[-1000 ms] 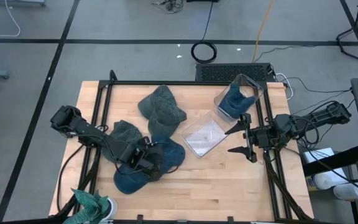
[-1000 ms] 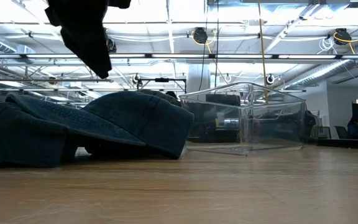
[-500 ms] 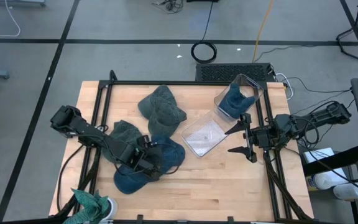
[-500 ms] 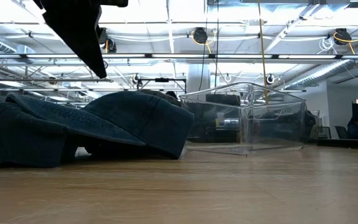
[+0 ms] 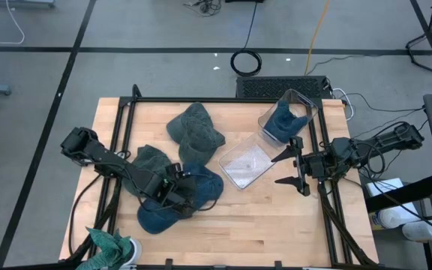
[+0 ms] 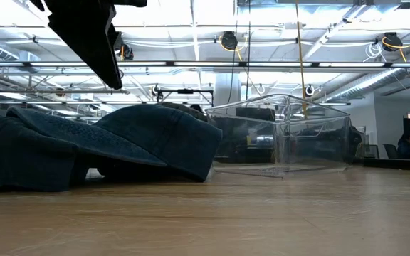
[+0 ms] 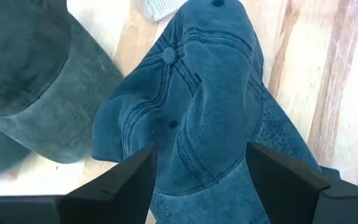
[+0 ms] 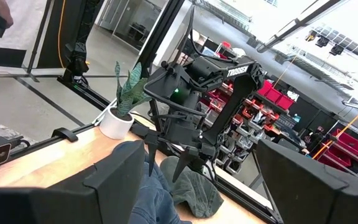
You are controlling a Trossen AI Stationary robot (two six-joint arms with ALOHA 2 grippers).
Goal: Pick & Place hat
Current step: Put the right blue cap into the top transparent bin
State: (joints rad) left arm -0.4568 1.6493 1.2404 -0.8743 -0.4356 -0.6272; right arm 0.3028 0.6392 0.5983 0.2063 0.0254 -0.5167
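Our left hand [image 5: 180,195] hangs with its fingers [image 7: 120,180] apart, hovering above the blue hat [image 7: 210,106] without gripping it. That hat [image 5: 190,191] lies on the bench [image 5: 276,232] near 7 o'clock. A grey-green hat [image 5: 150,159] overlaps it toward 10 o'clock, and another hat [image 5: 195,129] sits toward 12. Toward 2 o'clock a clear box [image 5: 289,114] holds 1 more blue hat. Our right hand [image 5: 292,166] waits at 3 o'clock, fingers wide apart, empty.
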